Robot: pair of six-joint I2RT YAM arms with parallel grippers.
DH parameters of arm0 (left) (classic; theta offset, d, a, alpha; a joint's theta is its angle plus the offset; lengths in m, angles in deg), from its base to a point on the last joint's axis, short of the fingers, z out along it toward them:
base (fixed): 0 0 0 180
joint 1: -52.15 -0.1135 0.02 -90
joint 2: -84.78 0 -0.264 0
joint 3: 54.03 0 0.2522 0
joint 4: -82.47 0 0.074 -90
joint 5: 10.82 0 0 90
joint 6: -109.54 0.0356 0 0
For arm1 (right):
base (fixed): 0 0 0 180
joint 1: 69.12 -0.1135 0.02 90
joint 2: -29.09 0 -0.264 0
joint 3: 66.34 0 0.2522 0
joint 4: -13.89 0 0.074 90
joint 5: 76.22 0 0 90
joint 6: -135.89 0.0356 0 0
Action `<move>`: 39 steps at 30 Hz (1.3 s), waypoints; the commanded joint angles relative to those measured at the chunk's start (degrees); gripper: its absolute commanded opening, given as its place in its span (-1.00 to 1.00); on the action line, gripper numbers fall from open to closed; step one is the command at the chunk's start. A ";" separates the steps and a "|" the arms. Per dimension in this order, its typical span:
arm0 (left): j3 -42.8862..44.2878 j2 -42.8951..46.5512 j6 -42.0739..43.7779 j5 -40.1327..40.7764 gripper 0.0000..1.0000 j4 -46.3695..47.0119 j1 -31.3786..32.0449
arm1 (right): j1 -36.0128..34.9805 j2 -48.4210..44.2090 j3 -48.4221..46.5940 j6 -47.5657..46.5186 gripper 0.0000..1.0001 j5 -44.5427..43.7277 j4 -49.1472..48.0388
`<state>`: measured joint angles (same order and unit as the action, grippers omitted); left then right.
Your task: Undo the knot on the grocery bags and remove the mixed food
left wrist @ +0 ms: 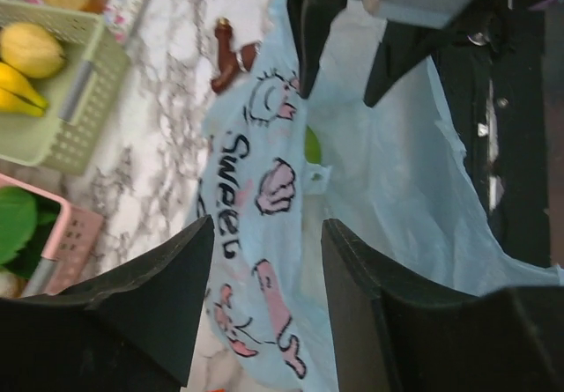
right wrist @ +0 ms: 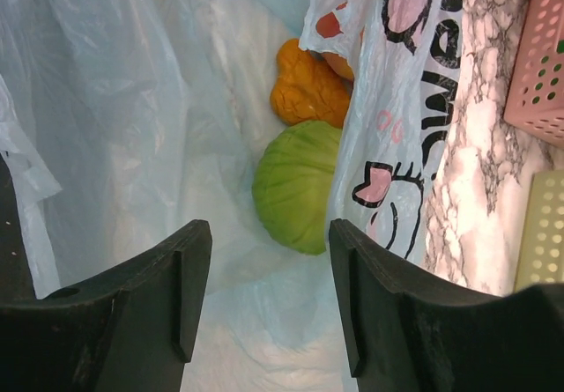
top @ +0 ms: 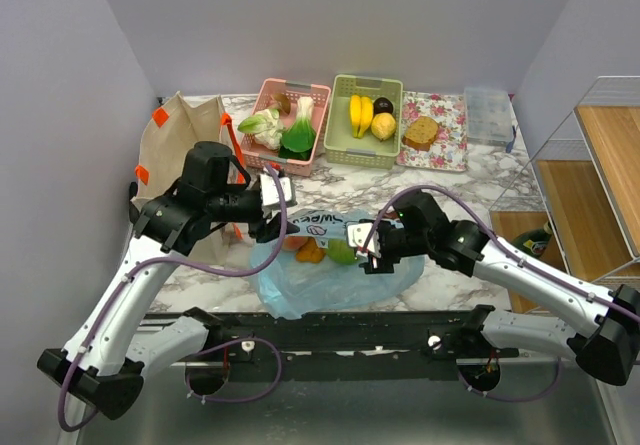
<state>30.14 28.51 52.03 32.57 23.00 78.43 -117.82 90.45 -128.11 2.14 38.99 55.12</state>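
The light blue plastic bag (top: 335, 277) lies crumpled on the marble table between both arms, with its mouth open. No knot shows. Inside it are a green cabbage (right wrist: 295, 185) and an orange piece (right wrist: 308, 88); both also show in the top view, the cabbage (top: 341, 252) and the orange pieces (top: 309, 252). My left gripper (left wrist: 267, 225) is open and hovers over the bag's printed side (left wrist: 264, 189). My right gripper (right wrist: 270, 226) is open and empty, with its fingers at the bag's mouth just short of the cabbage.
A beige tote (top: 185, 150) with orange straps stands at the back left. Behind the bag are a pink basket (top: 292, 86) of greens, a green basket (top: 365, 82) with bananas and a floral tray (top: 445, 110) with bread. A small brown piece (left wrist: 227, 57) lies beside the bag.
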 commanded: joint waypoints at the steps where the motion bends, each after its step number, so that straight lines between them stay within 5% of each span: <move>1: 0.23 1.53 6.10 -1.84 0.03 -6.21 2.90 | -0.88 -1.03 0.85 -2.51 0.23 1.09 -4.93; 9: -1.12 3.08 26.60 6.83 -0.14 -10.59 21.72 | -0.81 -0.73 -3.43 10.48 0.20 -10.32 -6.04; 13: -6.20 2.57 33.89 12.56 -0.28 -6.74 25.85 | -0.77 0.42 -9.59 16.13 0.23 -14.54 -2.08; 20: -9.26 -4.02 34.47 17.20 -0.22 2.05 26.72 | -0.69 0.43 -15.66 21.86 0.99 -18.37 13.28; 27: -17.85 -6.43 39.71 21.71 0.10 9.75 26.72 | 0.52 -2.55 -10.31 25.82 0.99 -26.35 19.47; 33: -22.30 -9.49 40.72 24.91 0.54 16.06 26.41 | 2.12 -1.93 -11.41 31.69 1.00 -20.35 20.39; 39: -21.20 -15.31 43.70 24.50 0.62 19.80 26.36 | 2.48 2.30 -13.74 30.68 0.62 -21.08 15.71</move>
<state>7.89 16.86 91.81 56.49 37.34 104.77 -115.75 89.97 -139.60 31.82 17.92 73.83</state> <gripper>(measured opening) 0.777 0.831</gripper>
